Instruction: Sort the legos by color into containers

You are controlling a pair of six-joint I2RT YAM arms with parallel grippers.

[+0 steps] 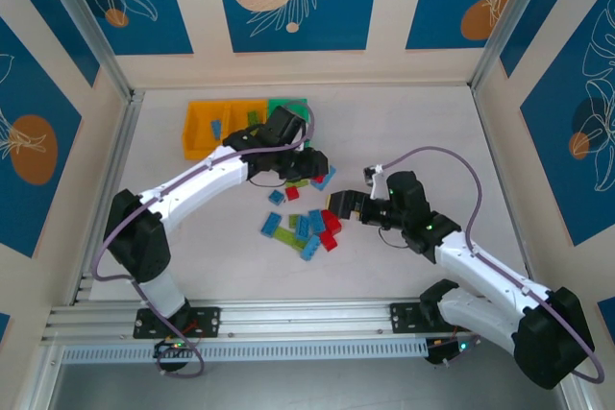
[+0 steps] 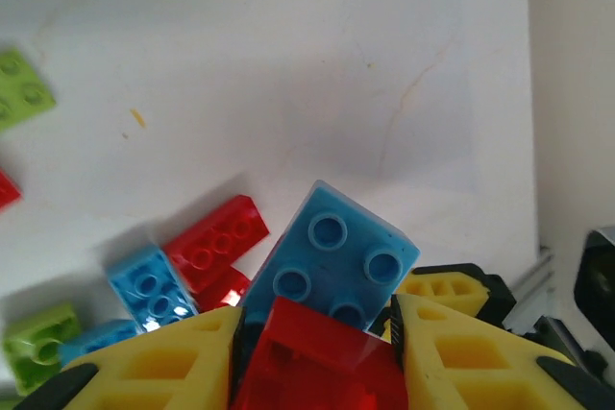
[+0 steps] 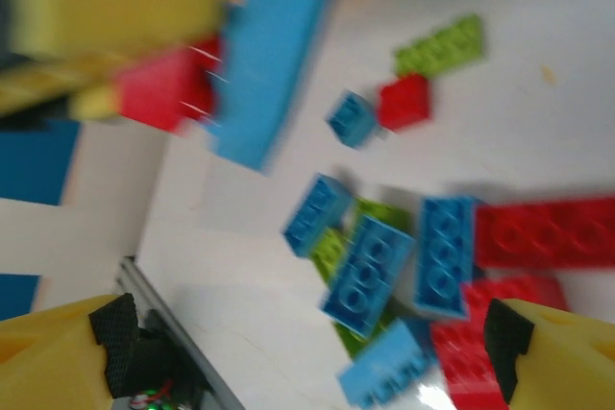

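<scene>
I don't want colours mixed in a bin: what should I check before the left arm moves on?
1. Grip of the left pincer on the red brick: ok, shut on it.
2. Single colour carried: not ok, a blue brick looks stuck to the red one.
3. The right pincer open and empty: ok.
4. Pincers apart from each other: ok, though close.
5. Red's bin among the containers: cannot tell, the left arm hides part of them.
</scene>
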